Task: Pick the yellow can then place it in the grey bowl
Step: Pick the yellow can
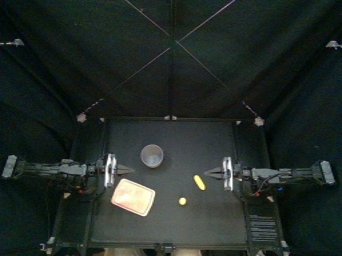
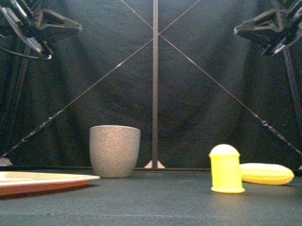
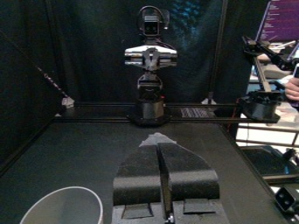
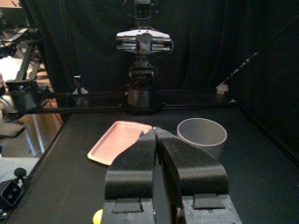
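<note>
Partial sightings on the table.
Front view: pink tray cut by the picture's left edge; flat yellow toy partly hidden behind yellow can, kind undetermined. Left wrist view: grey cup cut by the edge.

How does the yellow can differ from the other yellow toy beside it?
The yellow can stands upright; the other yellow toy lies flat. The can is tall with a domed top; the toy is low and elongated. The can sits nearer the front of the table, the toy farther back and right. Both are yellow and rest on the table.
</note>
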